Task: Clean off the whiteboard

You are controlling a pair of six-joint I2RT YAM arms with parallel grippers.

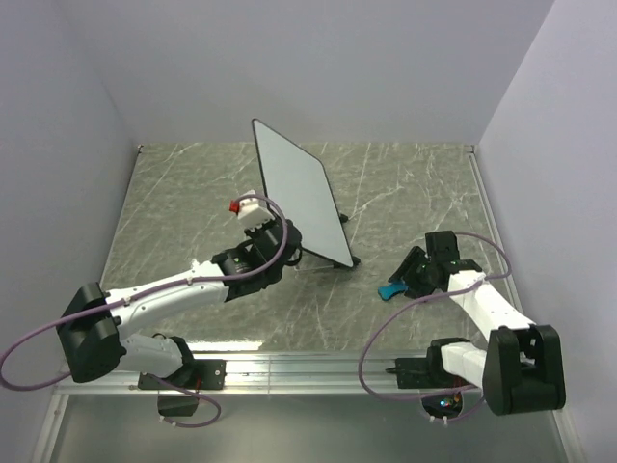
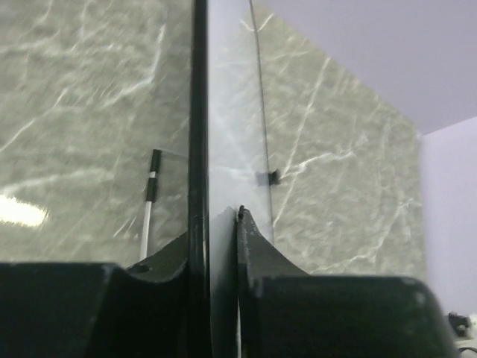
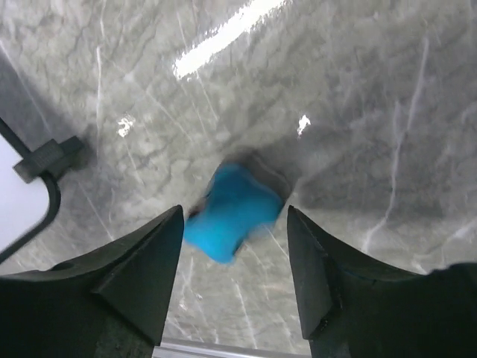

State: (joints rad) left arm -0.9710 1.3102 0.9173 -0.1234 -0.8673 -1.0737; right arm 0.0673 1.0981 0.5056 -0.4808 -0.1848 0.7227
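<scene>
The whiteboard (image 1: pixel 299 188) stands tilted on its black wire stand near the table's middle, and its face looks blank. My left gripper (image 1: pixel 273 236) is shut on the board's near lower edge. In the left wrist view the black-framed board (image 2: pixel 231 134) runs edge-on between my left gripper's (image 2: pixel 220 220) two fingers. A small blue eraser block (image 1: pixel 390 289) lies on the table right of the board. My right gripper (image 1: pixel 406 278) is open just above it. In the right wrist view the eraser (image 3: pixel 235 209) lies blurred between and just beyond the tips of the open gripper (image 3: pixel 234 212), untouched.
The board's rounded corner (image 3: pixel 19 201) and a black stand foot (image 3: pixel 48 158) lie left of the eraser. A thin white rod with a black tip (image 2: pixel 150 195) shows behind the board. Grey walls close in the marble table (image 1: pixel 415 183) on three sides.
</scene>
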